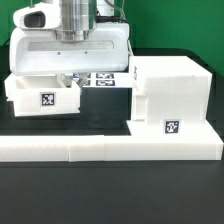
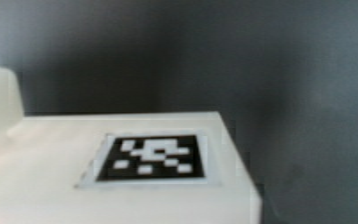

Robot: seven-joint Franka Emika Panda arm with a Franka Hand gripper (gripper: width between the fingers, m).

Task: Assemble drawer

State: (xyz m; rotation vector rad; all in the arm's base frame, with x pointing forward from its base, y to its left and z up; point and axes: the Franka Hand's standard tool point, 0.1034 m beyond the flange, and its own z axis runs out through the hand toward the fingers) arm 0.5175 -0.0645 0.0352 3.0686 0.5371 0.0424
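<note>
Drawer housing [image 1: 170,95], a tall white plastic box, is set on the black table [image 1: 110,200] at the exterior view's right. Its small white plastic tray [image 1: 40,98] lies apart, under the tool [image 1: 68,74], which is nearly shut. The tray is likely gripped already.

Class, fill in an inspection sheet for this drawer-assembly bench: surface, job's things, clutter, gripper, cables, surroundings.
Surface: dark matte table.
Job's things: tall white housing on the exterior view's right, tag on its front; open tray on the left, tagged, apart from the housing.
Clutter: long low white bar along the front; marker board behind.
Gripper: gripper low at the tray's back edge; nearly shut, likely on the tray's wall.
Cables: seen along the arm.
Surroundings: green backdrop.
</note>
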